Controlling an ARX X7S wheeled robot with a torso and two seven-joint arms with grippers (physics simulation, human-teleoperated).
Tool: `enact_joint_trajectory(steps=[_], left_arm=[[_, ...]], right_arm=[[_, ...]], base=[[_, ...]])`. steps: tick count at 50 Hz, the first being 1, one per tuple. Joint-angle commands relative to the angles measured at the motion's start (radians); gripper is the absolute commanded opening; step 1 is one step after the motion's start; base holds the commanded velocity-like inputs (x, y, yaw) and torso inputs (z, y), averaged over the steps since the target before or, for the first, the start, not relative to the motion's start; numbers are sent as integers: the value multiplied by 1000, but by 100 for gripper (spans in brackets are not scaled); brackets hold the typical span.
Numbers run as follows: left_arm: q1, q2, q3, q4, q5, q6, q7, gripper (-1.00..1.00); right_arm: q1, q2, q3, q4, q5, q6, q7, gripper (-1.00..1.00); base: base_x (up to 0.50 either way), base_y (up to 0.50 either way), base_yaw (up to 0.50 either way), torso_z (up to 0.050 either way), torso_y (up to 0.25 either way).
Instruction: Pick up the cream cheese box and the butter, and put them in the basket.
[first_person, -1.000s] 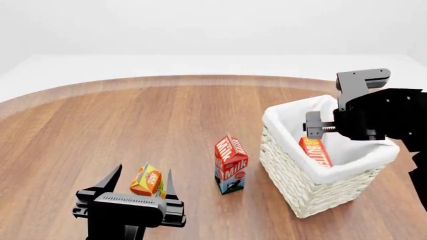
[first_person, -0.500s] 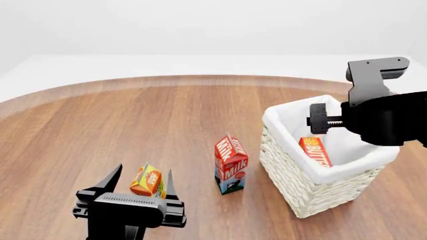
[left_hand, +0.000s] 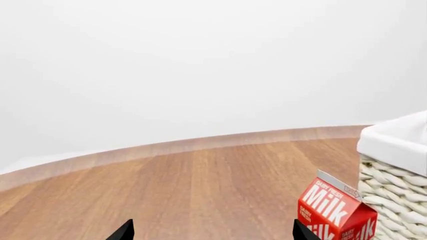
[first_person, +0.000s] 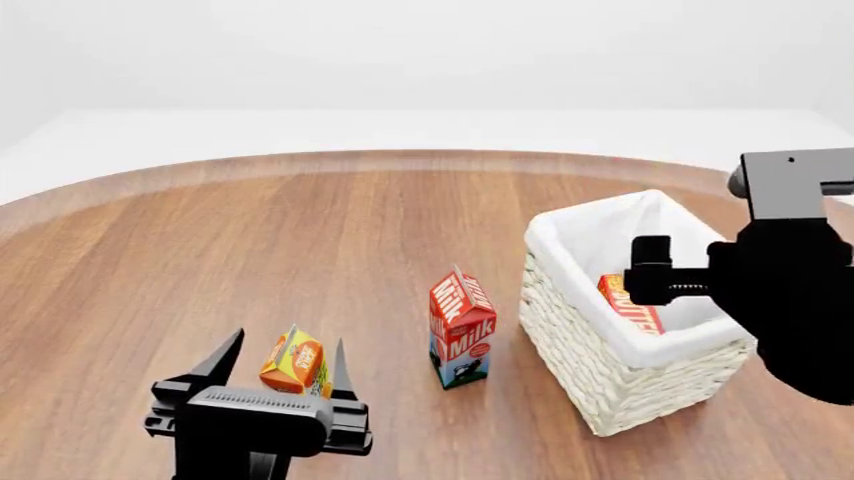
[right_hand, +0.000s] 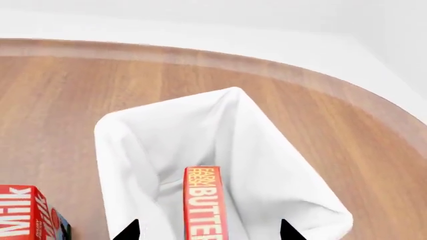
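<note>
The butter (first_person: 630, 302) is a red-orange box with yellow lettering; it lies inside the white wicker basket (first_person: 587, 370), against the cloth liner. In the right wrist view the butter (right_hand: 203, 200) shows between and beyond the spread tips of my right gripper (right_hand: 208, 231), which is open and holds nothing. In the head view my right arm (first_person: 790, 305) hangs over the basket's near right side. My left gripper (first_person: 284, 358) is open and empty over the table at the front left. The cream cheese box is out of view.
A red-and-white milk carton (first_person: 462, 330) stands just left of the basket. A small orange juice carton (first_person: 294, 362) sits by the left gripper's fingers. The round wooden table (first_person: 267, 230) ends in a curved far edge.
My right arm has drawn back from over the basket toward the right and nearer the camera. The butter stays lying in the basket. The left arm has not moved.
</note>
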Motion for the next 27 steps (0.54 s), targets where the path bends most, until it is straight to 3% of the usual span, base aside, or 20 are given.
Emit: enact_joint_trajectory(steps=[1, 27], left_arm=[[-1, -1, 4, 0, 1, 1, -2, 100], [-9, -3, 10, 4, -5, -4, -3, 100]], right_arm=[[-175, 97, 79, -244, 29, -117, 52, 100], [-577, 317, 228, -696, -48, -378, 135, 100]], base=[[0, 0, 0, 0, 0], [0, 0, 0, 0, 0]])
